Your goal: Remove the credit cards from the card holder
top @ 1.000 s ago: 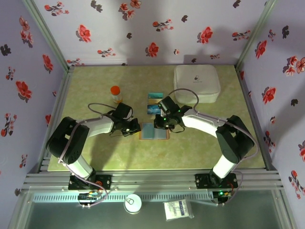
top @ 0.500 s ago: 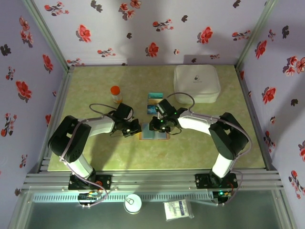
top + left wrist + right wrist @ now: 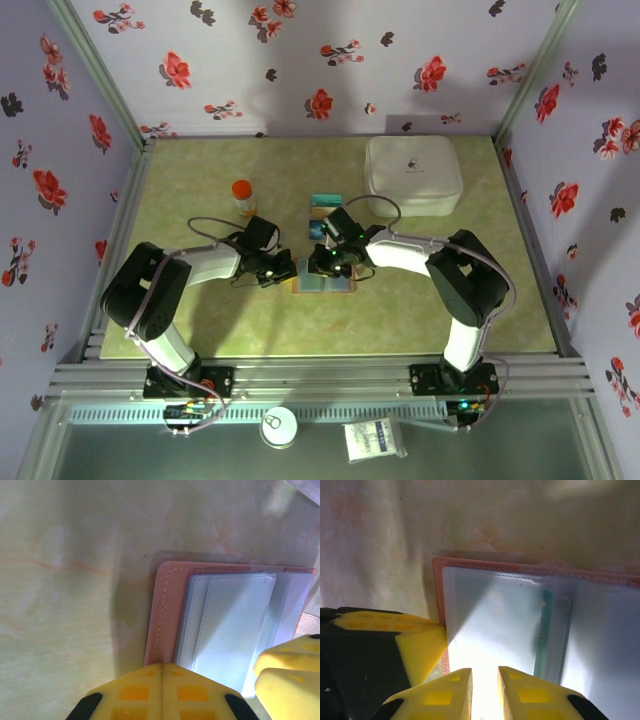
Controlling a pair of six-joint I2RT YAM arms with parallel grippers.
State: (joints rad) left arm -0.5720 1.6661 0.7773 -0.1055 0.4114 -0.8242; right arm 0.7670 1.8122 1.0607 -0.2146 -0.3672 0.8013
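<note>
Card holder (image 3: 335, 285) is laid open on the table (image 3: 200, 330), pinned at its tan rim by the fully closed left gripper (image 3: 161, 680). Right gripper (image 3: 484, 677) is parted narrowly over the near panel, with nothing seen between its fingers. Teal card (image 3: 543, 635) is pocketed just right of those fingertips, long edge running away from them. A sideways shift is judged necessary.

White box (image 3: 413, 174) rests on the bench (image 3: 420, 310), beyond and right of the jaws. Orange bottle (image 3: 243, 196) stands beyond-left of them.
</note>
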